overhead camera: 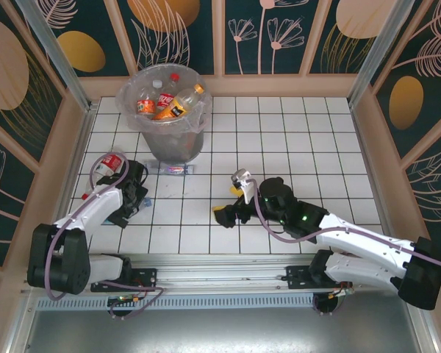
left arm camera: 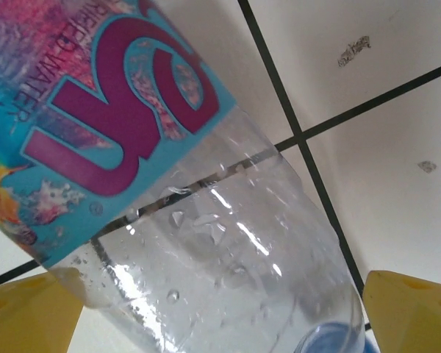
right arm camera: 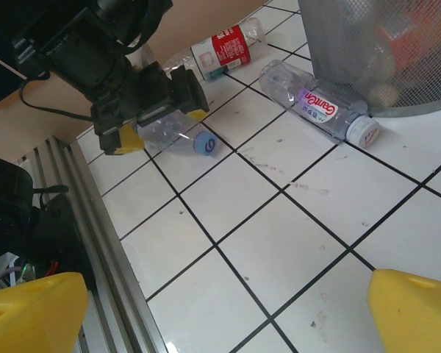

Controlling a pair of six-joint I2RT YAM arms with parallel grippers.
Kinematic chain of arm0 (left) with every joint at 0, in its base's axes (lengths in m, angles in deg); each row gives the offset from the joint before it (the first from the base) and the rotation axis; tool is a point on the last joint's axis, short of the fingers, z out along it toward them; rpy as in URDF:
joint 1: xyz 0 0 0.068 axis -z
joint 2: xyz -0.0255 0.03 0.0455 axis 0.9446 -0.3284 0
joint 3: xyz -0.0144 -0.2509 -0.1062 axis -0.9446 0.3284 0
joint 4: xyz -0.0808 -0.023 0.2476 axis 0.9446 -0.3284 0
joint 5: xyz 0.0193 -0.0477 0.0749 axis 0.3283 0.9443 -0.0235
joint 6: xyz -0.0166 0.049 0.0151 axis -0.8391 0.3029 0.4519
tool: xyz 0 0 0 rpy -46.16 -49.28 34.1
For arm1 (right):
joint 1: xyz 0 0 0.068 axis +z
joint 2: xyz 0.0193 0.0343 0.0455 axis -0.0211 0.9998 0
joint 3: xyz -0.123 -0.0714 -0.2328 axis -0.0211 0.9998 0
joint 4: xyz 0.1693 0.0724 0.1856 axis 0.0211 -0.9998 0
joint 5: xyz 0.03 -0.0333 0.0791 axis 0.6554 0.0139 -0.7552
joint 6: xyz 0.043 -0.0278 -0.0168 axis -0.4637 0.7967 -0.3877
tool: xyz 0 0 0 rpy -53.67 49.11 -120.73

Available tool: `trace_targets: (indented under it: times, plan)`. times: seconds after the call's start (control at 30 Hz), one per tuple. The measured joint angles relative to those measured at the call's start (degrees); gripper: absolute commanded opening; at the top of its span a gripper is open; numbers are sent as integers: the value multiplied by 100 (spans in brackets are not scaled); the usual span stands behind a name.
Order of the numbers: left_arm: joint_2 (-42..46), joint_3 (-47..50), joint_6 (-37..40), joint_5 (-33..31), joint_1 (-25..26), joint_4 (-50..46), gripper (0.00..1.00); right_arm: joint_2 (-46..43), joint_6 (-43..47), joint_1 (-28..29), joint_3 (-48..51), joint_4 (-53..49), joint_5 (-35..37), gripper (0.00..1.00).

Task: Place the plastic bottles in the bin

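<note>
The grey bin [overhead camera: 165,140] with its clear bag stands at the back left and holds several plastic bottles [overhead camera: 175,104]. My left gripper [overhead camera: 136,197] is down at the floor, open, its yellow fingers [left arm camera: 408,309] on either side of a lying clear bottle [left arm camera: 169,184] with a blue and purple label and a blue cap [right arm camera: 203,143]. A red-labelled bottle [overhead camera: 112,163] lies behind that gripper by the left wall. Another clear bottle with a purple label [right arm camera: 320,107] lies against the foot of the bin [right arm camera: 382,51]. My right gripper [overhead camera: 231,202] hovers open over bare tiles mid-floor, holding nothing.
Wooden walls close in the tiled floor [overhead camera: 294,147] on the left, back and right. A metal rail [overhead camera: 228,265] runs along the near edge by the arm bases. The left arm [right arm camera: 110,59] stands between the right gripper and the red-labelled bottle [right arm camera: 224,50].
</note>
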Motion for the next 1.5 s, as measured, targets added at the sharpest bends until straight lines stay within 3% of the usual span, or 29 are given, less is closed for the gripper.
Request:
trace_targets:
  times: [0.3, 0.37, 0.57, 1.27, 1.5]
  plan:
    - [-181, 2, 201, 33, -26, 505, 77, -33, -85, 0, 13, -11, 39, 98]
    - [-181, 0, 229, 44, -26, 586, 78, -48, -90, 0, 48, -13, 42, 98]
    - [-181, 0, 389, 26, -31, 682, 92, -48, -105, 0, 87, -46, 39, 98]
    - [-474, -13, 798, 151, -848, 1043, 93, -48, -107, 0, 87, -46, 42, 98]
    - [-540, -11, 887, 297, -916, 1202, 79, -46, -107, 0, 87, -48, 85, 98]
